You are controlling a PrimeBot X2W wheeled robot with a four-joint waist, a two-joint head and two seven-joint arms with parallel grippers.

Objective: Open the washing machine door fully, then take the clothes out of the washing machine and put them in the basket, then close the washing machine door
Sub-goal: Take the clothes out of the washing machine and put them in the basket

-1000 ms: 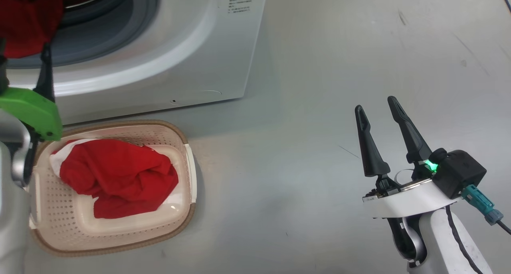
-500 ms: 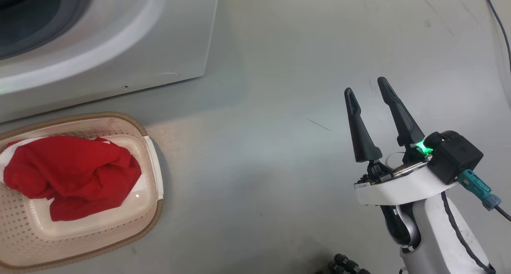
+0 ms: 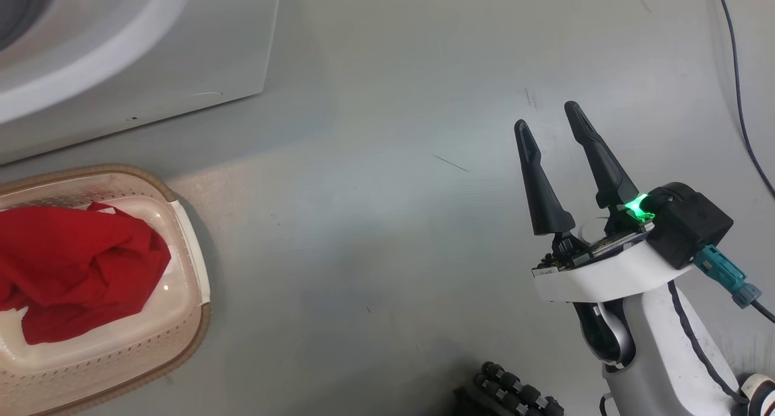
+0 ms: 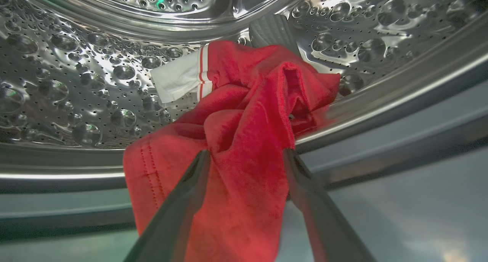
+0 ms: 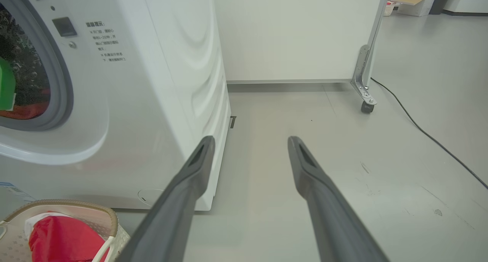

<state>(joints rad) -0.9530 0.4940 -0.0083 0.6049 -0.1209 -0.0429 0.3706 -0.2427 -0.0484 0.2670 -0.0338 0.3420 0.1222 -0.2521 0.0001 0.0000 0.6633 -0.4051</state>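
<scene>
L gripper (image 4: pixel 246 153): spread wide, nothing pinched. Straddling red garment (image 4: pixel 248 113) draped over lip of steel drum (image 4: pixel 76 82); fabric bunched betw. both tips, white-trimmed end further in.
R gripper (image 3: pixel 546 115): wide open too, empty, above bare floor (image 3: pixel 375 222), well apart from washing machine (image 3: pixel 151 52).
Second red garment (image 3: pixel 72 264): in basket (image 3: pixel 197 283) at foot of machine, far to left of R gripper.

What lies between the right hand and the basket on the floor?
Only bare grey floor with a few faint scuff marks. The head view shows it, from the basket at lower left across to the open right hand.
</scene>
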